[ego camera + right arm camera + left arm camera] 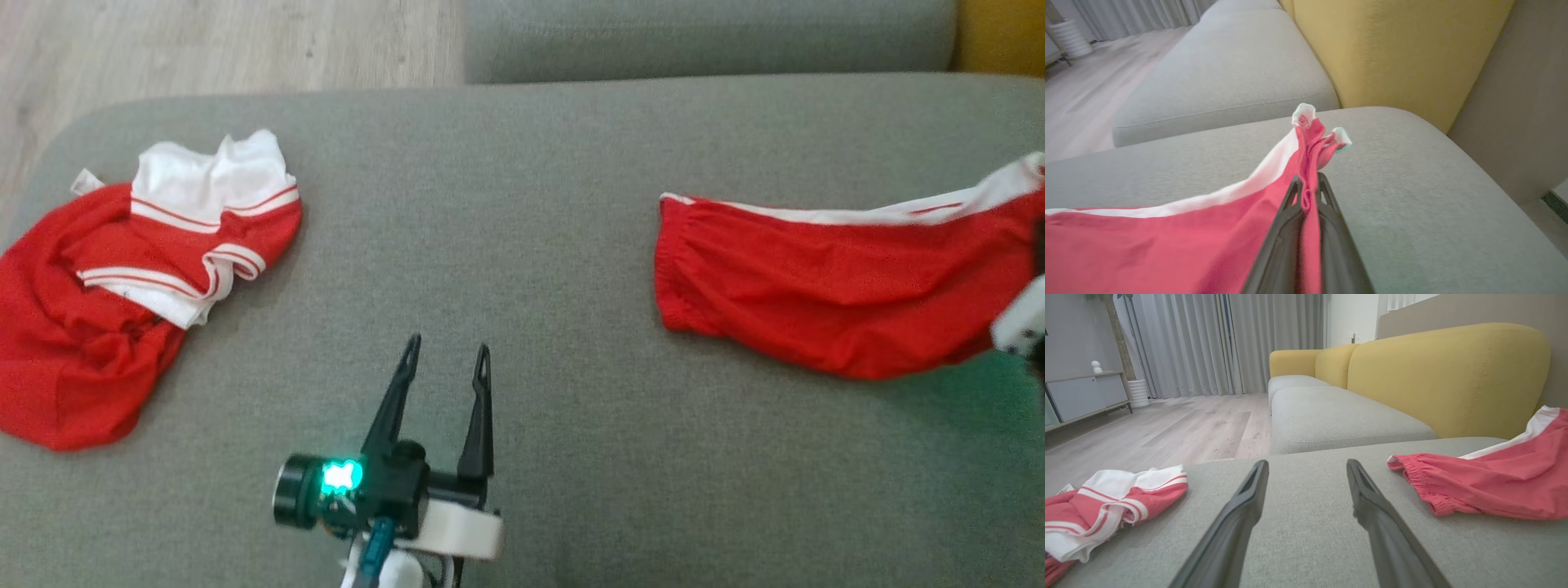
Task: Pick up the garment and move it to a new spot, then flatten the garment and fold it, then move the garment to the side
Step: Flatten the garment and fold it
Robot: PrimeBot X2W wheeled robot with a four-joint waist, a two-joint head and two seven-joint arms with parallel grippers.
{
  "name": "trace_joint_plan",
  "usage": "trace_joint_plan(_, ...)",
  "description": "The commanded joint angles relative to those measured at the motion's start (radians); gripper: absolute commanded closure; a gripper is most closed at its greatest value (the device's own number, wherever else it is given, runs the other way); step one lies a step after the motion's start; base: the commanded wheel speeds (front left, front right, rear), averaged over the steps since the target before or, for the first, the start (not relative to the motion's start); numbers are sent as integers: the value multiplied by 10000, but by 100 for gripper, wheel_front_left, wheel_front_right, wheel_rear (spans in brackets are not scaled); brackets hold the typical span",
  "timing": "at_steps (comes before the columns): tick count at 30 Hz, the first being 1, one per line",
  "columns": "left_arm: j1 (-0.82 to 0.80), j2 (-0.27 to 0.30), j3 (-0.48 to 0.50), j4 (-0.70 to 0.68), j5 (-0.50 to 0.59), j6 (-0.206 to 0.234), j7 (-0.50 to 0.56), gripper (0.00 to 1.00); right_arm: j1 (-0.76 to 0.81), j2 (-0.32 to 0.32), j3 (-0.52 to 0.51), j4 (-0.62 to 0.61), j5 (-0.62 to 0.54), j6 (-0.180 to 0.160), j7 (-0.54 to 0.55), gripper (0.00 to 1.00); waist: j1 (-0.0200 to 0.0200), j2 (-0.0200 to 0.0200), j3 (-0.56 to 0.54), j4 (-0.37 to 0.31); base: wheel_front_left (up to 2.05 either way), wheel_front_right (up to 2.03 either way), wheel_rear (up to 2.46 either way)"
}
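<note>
The right gripper (1308, 183) is pinched tight on a corner of the red shorts (816, 286), which lie on the right of the gray sofa seat (522, 204). The left gripper (447, 349) hangs wide open. It looks like folding time; next comes a short drag and a release.

The right gripper (1307, 183) has its two dark fingers pressed together on a fold of the red garment (1167, 249), and a small bunch of cloth with white-edged corners sticks up just past the fingertips. From the pinch the garment trails down to the lower left, its white stripe (1224, 196) running along the upper edge, and it lies on the grey cushion (1412, 196). Beyond the cushion are a yellow backrest (1392, 53), a second grey seat (1229, 73) and the wooden floor (1081, 98).
</note>
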Motion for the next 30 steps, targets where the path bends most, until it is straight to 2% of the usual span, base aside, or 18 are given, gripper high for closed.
trace_joint_plan(1, 32, 10, 258, -201, -60, -43, -53, 0, -60, 160, 99, -471, 44, -9, -166, 100, 1, 0, -224, -8, 0, 0, 0)
trace_joint_plan(11, 282, 2, 190, 89, -175, -149, -53, 0, 185, 1797, 283, -2128, 251, -9, -84, 100, 1, 0, -784, 538, 0, 0, 0)
trace_joint_plan(12, 282, 2, 190, 89, -175, -149, -53, 0, 185, 1797, 283, -2128, 251, -9, -84, 100, 1, 0, -784, 538, 0, 0, 0)
trace_joint_plan(13, 271, 1, 158, 81, -200, -161, -53, 0, 216, 2212, 248, -2288, 226, -9, -64, 100, 1, 0, -747, 746, 0, 0, 0)
trace_joint_plan(16, 217, 0, 82, 36, -268, -152, -53, 0, 207, 2811, 259, -2363, 84, -9, 56, 100, 1, 0, -597, 1069, 0, 0, 0)
trace_joint_plan(20, 129, -1, -17, 6, -351, -120, -53, 0, 132, 3288, 254, -2235, -138, -9, 156, 100, 1, 0, -396, 1396, 0, 0, 0)
trace_joint_plan(21, 96, -1, -46, -1, -375, -108, -53, 0, 107, 3424, 276, -2164, -237, -9, 197, 93, 1, 0, -336, 1486, 0, 0, 0)
trace_joint_plan(22, 64, -1, -76, -4, -398, -99, -53, 0, 97, 3553, 301, -2105, -320, -9, 237, 22, 1, 0, -283, 1574, 0, 0, 0)
trace_joint_plan(23, 35, -1, -102, 4, -422, -91, -53, 0, 95, 3659, 320, -2075, -389, -9, 247, 0, 1, 0, -241, 1644, 0, 0, 0)
trace_joint_plan(27, -16, -2, -50, 35, -469, -17, -53, 0, 224, 3895, 424, -2322, -492, -9, 121, 0, 1, 0, -253, 1685, 0, 0, 0)
trace_joint_plan(30, 72, -2, 146, 27, -473, 31, -53, 0, 528, 3805, 412, -2806, -600, -9, -225, 0, 1, 0, -474, 1495, 0, 0, 0)
